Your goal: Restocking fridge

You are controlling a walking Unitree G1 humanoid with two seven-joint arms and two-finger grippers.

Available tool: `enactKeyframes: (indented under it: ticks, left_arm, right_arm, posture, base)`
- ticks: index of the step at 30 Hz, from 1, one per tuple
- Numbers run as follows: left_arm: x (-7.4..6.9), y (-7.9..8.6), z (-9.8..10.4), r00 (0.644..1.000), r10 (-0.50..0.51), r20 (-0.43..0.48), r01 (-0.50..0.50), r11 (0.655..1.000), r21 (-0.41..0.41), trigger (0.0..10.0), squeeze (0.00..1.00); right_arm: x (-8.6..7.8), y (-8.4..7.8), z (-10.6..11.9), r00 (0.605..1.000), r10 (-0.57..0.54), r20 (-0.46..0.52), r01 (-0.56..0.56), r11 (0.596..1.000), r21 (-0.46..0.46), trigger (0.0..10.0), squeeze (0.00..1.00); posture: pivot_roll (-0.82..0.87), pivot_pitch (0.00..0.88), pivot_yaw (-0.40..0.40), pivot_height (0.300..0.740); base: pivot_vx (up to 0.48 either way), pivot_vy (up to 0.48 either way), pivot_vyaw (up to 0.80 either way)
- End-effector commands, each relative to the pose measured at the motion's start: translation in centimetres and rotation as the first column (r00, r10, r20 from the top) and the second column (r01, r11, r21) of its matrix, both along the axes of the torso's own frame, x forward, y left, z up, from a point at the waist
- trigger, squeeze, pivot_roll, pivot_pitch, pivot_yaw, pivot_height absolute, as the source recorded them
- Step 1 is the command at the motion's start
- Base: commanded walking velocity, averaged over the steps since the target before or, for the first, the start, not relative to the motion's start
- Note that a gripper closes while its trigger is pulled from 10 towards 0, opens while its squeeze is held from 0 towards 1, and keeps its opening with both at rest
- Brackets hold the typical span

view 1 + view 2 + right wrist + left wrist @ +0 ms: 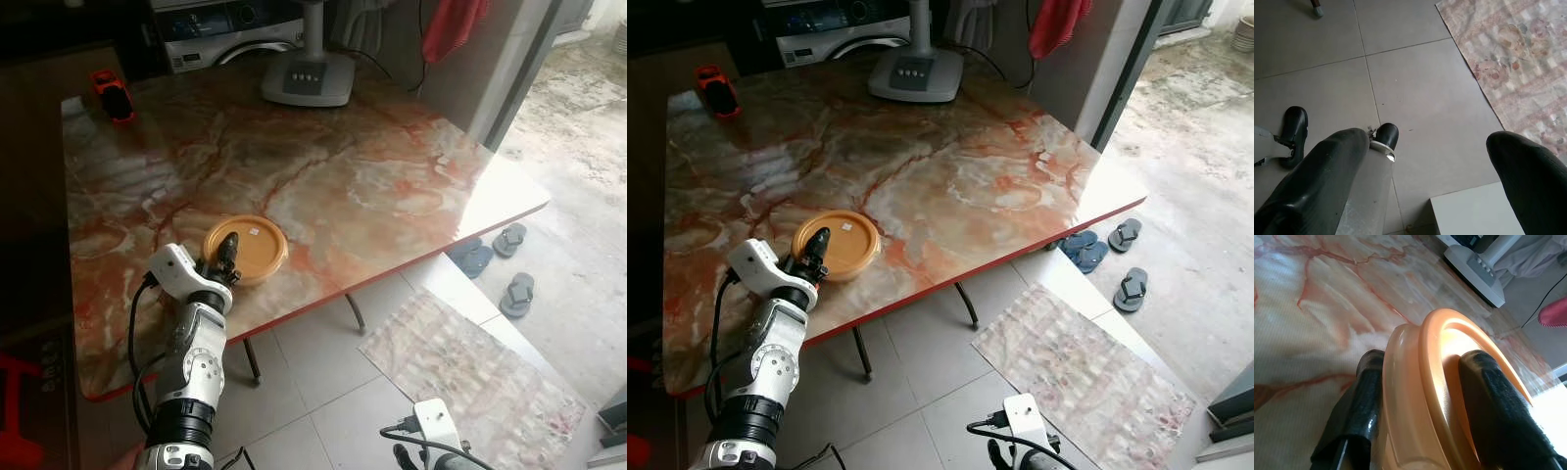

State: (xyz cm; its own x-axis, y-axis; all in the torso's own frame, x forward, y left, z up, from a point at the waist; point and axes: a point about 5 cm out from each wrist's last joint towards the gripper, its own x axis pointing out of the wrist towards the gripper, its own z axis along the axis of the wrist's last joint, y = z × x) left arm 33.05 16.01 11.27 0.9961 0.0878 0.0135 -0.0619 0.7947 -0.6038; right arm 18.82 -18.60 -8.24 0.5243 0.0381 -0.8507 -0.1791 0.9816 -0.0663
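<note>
I had my left gripper at the near edge of the marble counter, where the orange lidded container was held just above the surface, close to the front rim. My two black fingers were pinching its rim, one under the bottom and one on top of the lid, so the gripper was closed on the container and not spread. I judged this step as the pick-up: the grasp looked made, and the container was already lifted a little from the counter.

My right gripper hung low beside my body with its fingers spread wide, over the grey floor tiles and near a patterned mat.

No fridge was to be seen. The next move called for a further level lift, because the hold on the rim was shallow and the container could tip or slip, and then for turning away to look for the fridge.
</note>
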Motion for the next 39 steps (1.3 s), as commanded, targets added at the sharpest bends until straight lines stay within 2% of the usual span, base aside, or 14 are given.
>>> enactKeyframes:
  ticks: [1,13,17,21,23,28,33,39]
  left_arm:
    - [-0.5,0.1,-1.7,0.997,0.001,-0.079,0.0,1.0,0.02,0.0,0.0]
    - [-0.3,0.0,-1.1,0.999,0.009,-0.051,-0.008,1.0,0.022,0.0,0.0]
    - [-0.2,0.0,-0.8,1.0,0.02,-0.025,-0.02,1.0,-0.002,0.0,0.0]
    - [-0.2,-0.4,0.2,0.999,0.01,0.051,-0.006,0.997,-0.083,0.0,0.0]
    - [-0.2,-0.5,0.5,0.997,0.004,0.075,0.003,0.995,-0.097,0.0,0.0]
    - [-0.2,-0.7,0.7,0.996,-0.001,0.092,0.011,0.994,-0.11,0.0,0.0]
    - [-0.2,-0.5,1.3,0.99,0.011,0.139,0.014,0.983,-0.182,0.0,0.0]
    - [-0.2,-0.4,1.6,0.987,0.014,0.159,0.02,0.978,-0.206,0.0,0.0]
  right_arm:
    - [-0.3,0.0,-0.1,1.0,0.001,-0.013,-0.001,1.0,0.0,10.0,0.0]
    - [-0.2,0.1,-0.1,1.0,0.006,-0.009,-0.007,1.0,-0.001,10.0,0.0]
    - [-0.1,0.1,-0.1,1.0,0.008,-0.006,-0.008,1.0,-0.002,10.0,0.0]
    - [-0.1,0.0,0.0,1.0,0.009,-0.006,-0.009,1.0,-0.005,10.0,0.0]
    - [-0.1,0.0,0.0,1.0,0.008,-0.006,-0.008,1.0,-0.006,10.0,0.0]
    - [0.0,-0.1,0.0,1.0,0.009,-0.007,-0.009,1.0,-0.008,10.0,0.0]
    - [0.0,-0.1,0.0,1.0,0.014,-0.007,-0.014,1.0,-0.012,10.0,0.0]
    - [0.0,-0.1,0.0,1.0,0.015,-0.006,-0.015,1.0,-0.015,10.0,0.0]
  posture:
    - [0.02,0.117,-0.019,0.74]
    - [0.02,0.118,-0.022,0.74]
    - [0.02,0.118,-0.025,0.74]
    - [0.01,0.119,-0.025,0.74]
    - [0.02,0.12,-0.026,0.74]
    - [0.01,0.121,-0.028,0.74]
    - [0.01,0.121,-0.028,0.74]
    - [0.01,0.119,-0.028,0.74]
  base:
    - [0.0,0.0,0.0]
    - [0.0,0.0,0.0]
    - [0.0,0.0,0.0]
    - [0.0,0.0,0.0]
    - [0.0,0.0,0.0]
    - [0.0,0.0,0.0]
    - [0.0,0.0,0.0]
    - [0.0,0.0,0.0]
